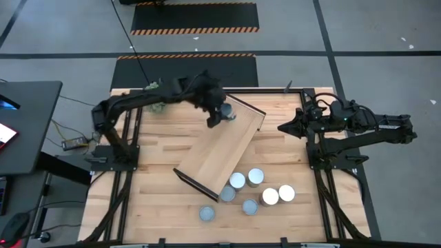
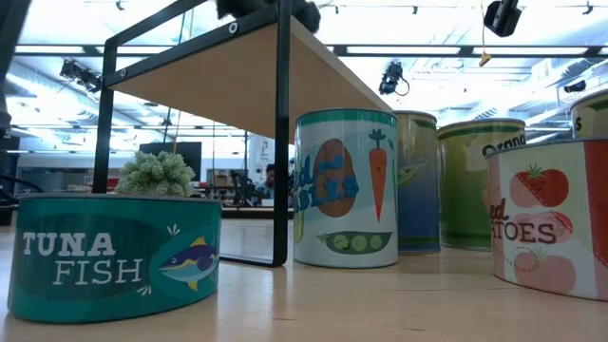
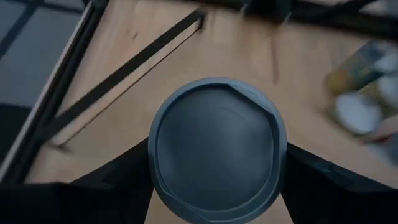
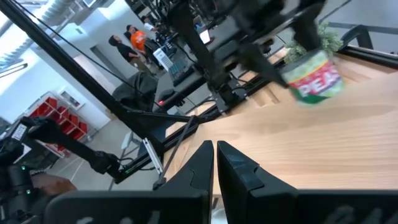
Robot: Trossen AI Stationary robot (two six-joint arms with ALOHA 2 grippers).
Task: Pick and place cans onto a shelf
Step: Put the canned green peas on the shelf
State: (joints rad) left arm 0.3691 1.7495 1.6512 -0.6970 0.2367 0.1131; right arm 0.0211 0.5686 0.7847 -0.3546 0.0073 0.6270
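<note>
Overhead, left pincer (image 1: 224,114) grips a peas can (image 1: 226,112) above the shelf (image 1: 220,151) far end. Seven cans (image 1: 255,177) on worktop (image 1: 165,207); one reads "TUNA FISH" (image 2: 114,256). Right pincer (image 1: 282,127) closed, empty.

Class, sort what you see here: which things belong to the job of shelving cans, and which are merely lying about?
Belongs to the job:
- can held in the left hand over the shelf
- shelf
- seven cans on the table
- right hand, shut, waiting at the table's right side

Just lying about:
- green plant
- desk off the table's left
</note>
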